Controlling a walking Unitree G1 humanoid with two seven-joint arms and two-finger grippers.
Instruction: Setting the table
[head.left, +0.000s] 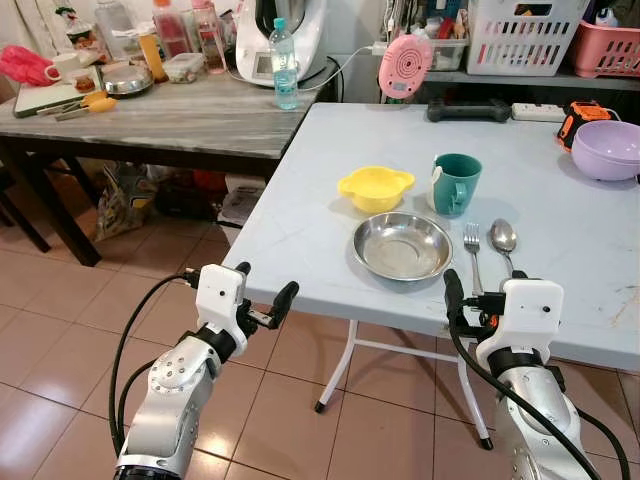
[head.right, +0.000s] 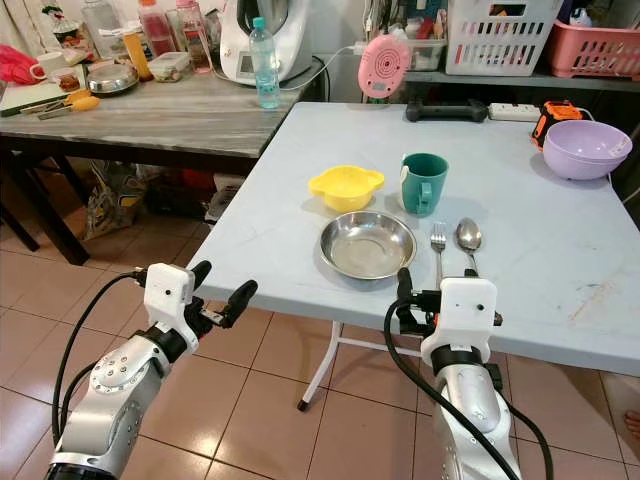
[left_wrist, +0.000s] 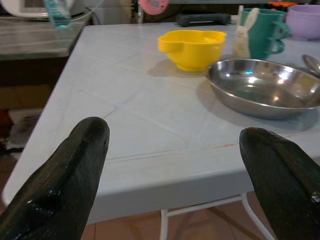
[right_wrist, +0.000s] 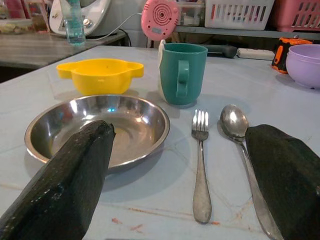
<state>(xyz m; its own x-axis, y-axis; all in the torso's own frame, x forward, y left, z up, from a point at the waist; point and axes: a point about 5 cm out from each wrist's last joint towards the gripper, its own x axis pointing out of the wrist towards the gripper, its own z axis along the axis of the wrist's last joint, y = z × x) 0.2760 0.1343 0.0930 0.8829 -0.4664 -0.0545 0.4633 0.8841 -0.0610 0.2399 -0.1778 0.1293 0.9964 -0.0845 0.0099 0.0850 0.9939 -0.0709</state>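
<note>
On the pale blue table (head.left: 320, 170) a steel plate (head.left: 402, 245) lies near the front edge. A fork (head.left: 472, 255) and a spoon (head.left: 503, 240) lie side by side just right of it. Behind the plate stand a yellow bowl (head.left: 375, 188) and a teal mug (head.left: 456, 183). My left gripper (head.left: 264, 284) is open and empty, held off the table's front left edge, a little higher than the tabletop. My right gripper (head.left: 486, 291) is open and empty at the front edge, pointing at the fork (right_wrist: 200, 165) and spoon (right_wrist: 235, 122).
A purple bowl (head.left: 606, 148), an orange tape measure (head.left: 583, 118) and a pink round device (head.left: 404, 64) sit at the table's back. A dark wooden table (head.left: 150, 115) with a water bottle (head.left: 285, 65) and kitchenware stands to the left. Tiled floor (head.left: 60, 320) lies below.
</note>
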